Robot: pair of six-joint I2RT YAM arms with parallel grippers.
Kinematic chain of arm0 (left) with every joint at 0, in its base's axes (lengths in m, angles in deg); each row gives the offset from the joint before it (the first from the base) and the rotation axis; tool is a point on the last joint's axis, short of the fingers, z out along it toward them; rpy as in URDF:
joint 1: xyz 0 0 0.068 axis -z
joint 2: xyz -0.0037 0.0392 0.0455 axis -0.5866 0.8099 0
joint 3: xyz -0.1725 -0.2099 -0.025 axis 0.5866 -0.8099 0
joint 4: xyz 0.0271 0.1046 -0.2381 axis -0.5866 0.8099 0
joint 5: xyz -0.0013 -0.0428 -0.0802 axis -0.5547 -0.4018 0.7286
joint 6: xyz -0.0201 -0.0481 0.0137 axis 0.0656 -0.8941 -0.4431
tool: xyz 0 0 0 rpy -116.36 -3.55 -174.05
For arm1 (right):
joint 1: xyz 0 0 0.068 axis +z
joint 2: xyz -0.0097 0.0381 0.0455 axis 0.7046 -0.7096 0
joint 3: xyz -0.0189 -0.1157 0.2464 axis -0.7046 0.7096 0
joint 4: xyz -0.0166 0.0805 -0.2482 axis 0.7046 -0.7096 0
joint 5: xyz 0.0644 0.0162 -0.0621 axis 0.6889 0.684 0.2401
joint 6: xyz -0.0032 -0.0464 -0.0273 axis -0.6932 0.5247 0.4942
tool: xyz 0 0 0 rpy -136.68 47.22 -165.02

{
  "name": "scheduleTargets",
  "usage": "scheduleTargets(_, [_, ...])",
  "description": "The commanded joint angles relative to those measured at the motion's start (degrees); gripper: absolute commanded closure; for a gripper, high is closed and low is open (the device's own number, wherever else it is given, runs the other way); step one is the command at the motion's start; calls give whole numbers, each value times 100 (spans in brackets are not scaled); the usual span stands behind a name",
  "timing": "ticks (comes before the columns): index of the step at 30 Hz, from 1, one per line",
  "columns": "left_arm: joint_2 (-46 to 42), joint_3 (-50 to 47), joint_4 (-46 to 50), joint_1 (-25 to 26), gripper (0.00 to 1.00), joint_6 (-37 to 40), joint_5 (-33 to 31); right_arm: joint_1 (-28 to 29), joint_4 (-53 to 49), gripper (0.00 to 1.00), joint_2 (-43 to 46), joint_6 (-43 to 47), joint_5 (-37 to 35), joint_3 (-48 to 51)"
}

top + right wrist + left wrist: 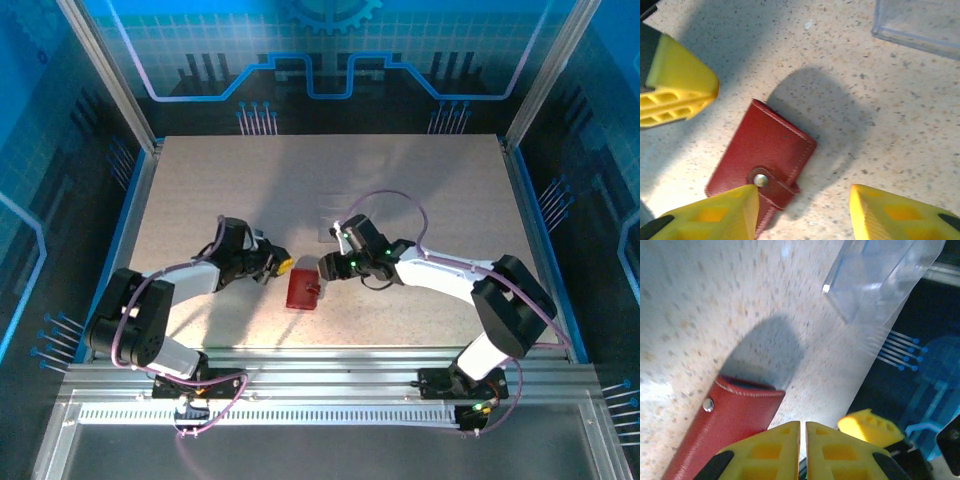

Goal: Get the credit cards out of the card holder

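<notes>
The red card holder (302, 288) lies closed on the speckled table between the two grippers. Its strap tab is fastened by a metal snap (760, 180). The credit cards are out of view. My left gripper (283, 267) sits just left of the holder's far end; in the left wrist view its yellow fingers (803, 427) stand almost together with nothing between them, the holder (725, 425) beside them. My right gripper (804, 192) hangs open over the holder (762, 160), one fingertip above the strap side, the other over bare table.
A clear plastic box (917, 22) stands on the table just beyond the holder, also seen from the left wrist (875, 275). The left gripper's yellow fingers (675, 85) are close to the holder's far corner. Raised frame rails (130, 230) border the table.
</notes>
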Motion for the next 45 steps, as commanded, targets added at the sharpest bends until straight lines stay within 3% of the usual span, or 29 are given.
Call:
scheduleTargets(1, [-216, 221, 513, -332, 87, 369, -72, 155, -1047, 43, -372, -608, 259, -511])
scheduleTargets(6, [-216, 299, 579, -731, 87, 586, 112, 444, -1788, 33, -845, -580, -239, -1200])
scheduleTargets(13, [-18, 249, 499, -832, 86, 755, 309, 728, -2629, 26, -1529, -698, -657, -2137])
scheduleTargets(19, [372, 236, 36, -840, 85, 578, 577, 884, -2940, 26, -2121, -831, -778, -2613])
scheduleTargets(29, [641, 306, -131, -877, 85, 581, 703, 830, -3184, 35, -2101, -870, -846, -2615])
scheduleTargets(45, [813, 480, -129, -876, 85, 476, 628, 417, -2599, 55, -1435, -964, -426, -1776])
